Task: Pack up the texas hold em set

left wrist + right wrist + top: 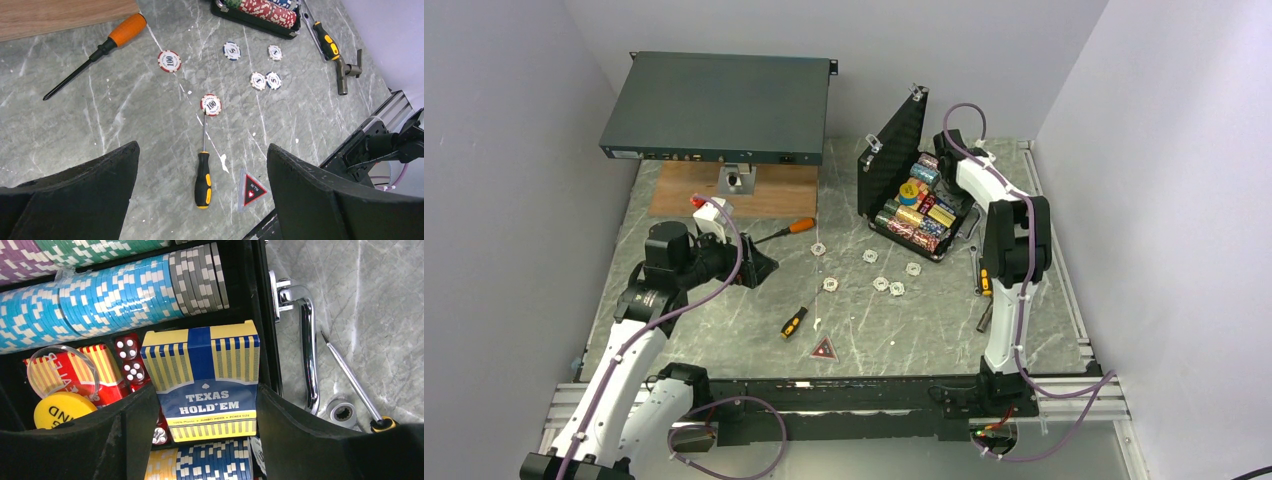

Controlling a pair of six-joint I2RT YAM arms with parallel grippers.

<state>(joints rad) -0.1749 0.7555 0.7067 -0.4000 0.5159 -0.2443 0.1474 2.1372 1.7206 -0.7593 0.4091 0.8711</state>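
Right pincer (202, 400), low over the open case (892, 155) at the far right of the counter (724, 330), has its fingers opening around the blue-and-yellow Texas Hold'em card box (207, 385) in the tray. Packing looks well advanced but unfinished. Chip rows (115, 295) fill the tray, yet six loose chips (870, 256) and the red triangular token (825, 349) lie on the marble well apart from the case, whose lid stands open. Left pincer (202, 150) hangs spread and empty above a small screwdriver (202, 180). The right wrist view shows red dice (131, 360) and a second, red card box (107, 370) inside. Only the left wrist view makes "100" legible on two chips, and only the overhead view shows the raised lid.
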